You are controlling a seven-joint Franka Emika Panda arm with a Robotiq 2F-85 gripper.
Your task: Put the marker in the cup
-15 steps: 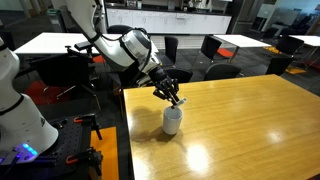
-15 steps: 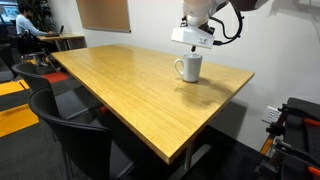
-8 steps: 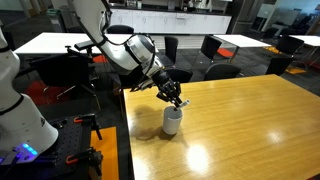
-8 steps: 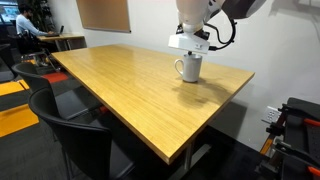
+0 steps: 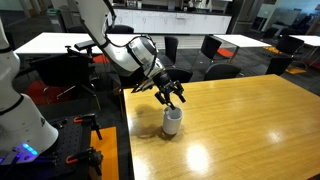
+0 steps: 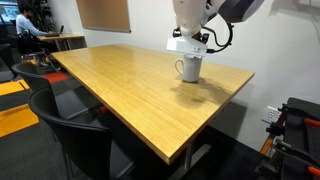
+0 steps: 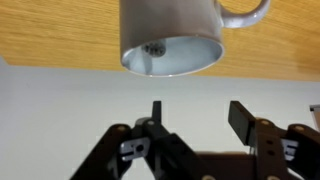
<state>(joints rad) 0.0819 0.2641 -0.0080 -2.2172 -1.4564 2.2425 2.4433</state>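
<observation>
The cup (image 7: pixel 170 40) is a white mug with a handle. It stands near the table edge in both exterior views (image 5: pixel 172 122) (image 6: pixel 189 69). In the wrist view I look straight into its mouth. A small dark end shows inside it, the marker (image 7: pixel 153 47), standing within the cup. My gripper (image 7: pixel 197 108) hangs directly above the cup (image 5: pixel 172 97) (image 6: pixel 188 45). It is open, with only bare space between its two fingers.
The wooden table (image 6: pixel 130 90) stretches wide away from the cup. Its edge (image 5: pixel 126 130) runs close beside the cup. Black chairs (image 6: pixel 70 125) stand at the table's near side, and more chairs (image 5: pixel 215 50) and tables lie behind.
The jaws have gone from shut to open above the cup. The gripper has stayed over the cup, shifting only slightly.
</observation>
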